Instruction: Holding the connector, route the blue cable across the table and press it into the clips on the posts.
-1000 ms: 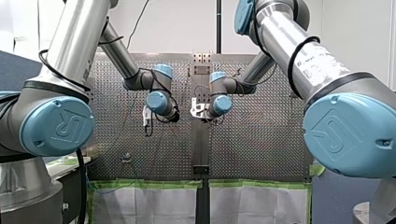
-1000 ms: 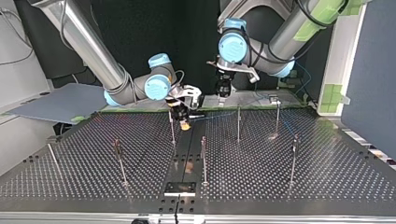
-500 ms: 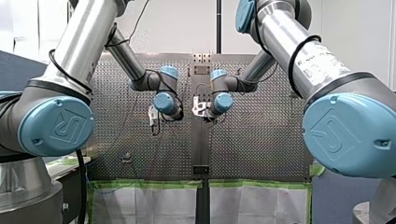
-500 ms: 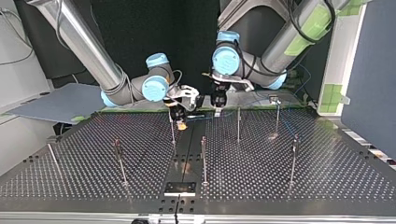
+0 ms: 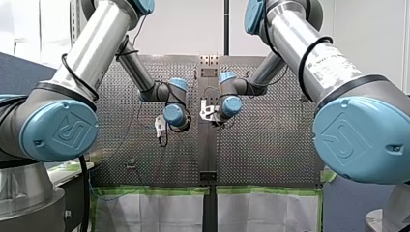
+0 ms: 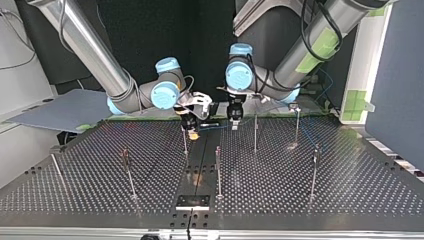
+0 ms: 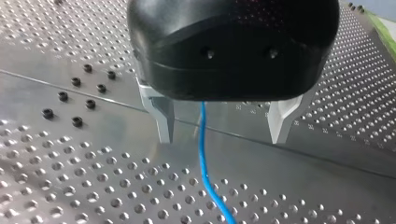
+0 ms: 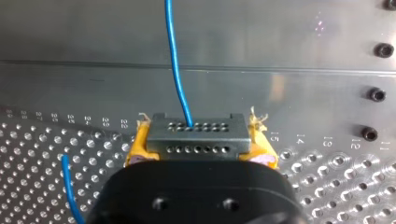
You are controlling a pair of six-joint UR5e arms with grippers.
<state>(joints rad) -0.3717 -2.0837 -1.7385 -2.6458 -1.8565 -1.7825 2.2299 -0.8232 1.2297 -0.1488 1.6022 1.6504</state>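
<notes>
Two grippers hang close together at the upper middle of the top view, low over the perforated table (image 6: pixel 300 200), just beside each other but apart. My right gripper (image 8: pixel 198 126) is clamped on the connector (image 8: pixel 196 137): in the right wrist view its yellow pads (image 8: pixel 137 145) press against the two short ends of the grey block, whose face with two rows of small holes points ahead of the gripper. The blue cable (image 8: pixel 175 70) comes out of a hole in the row farther from the gripper and runs straight ahead over the smooth centre strip (image 8: pixel 280 46) of the table; a second stretch of the cable shows beside the gripper, over the holed part of the table. My left gripper (image 7: pixel 220 140) has its metal fingers (image 7: pixel 163 116) spread wide and has hold of nothing. In the left wrist view the cable passes through the gap between them, nearer one finger than the other and apart from both, then runs on across the holed part of the table. In the top view the connector sits just left of centre in the upper half, just beside a thin post (image 6: pixel 185 142), with my left gripper a little to its right, near a second post (image 6: pixel 255 132); the cable between them is too faint there to follow. Further posts (image 6: pixel 218 170) stand across the lower half of that frame.
</notes>
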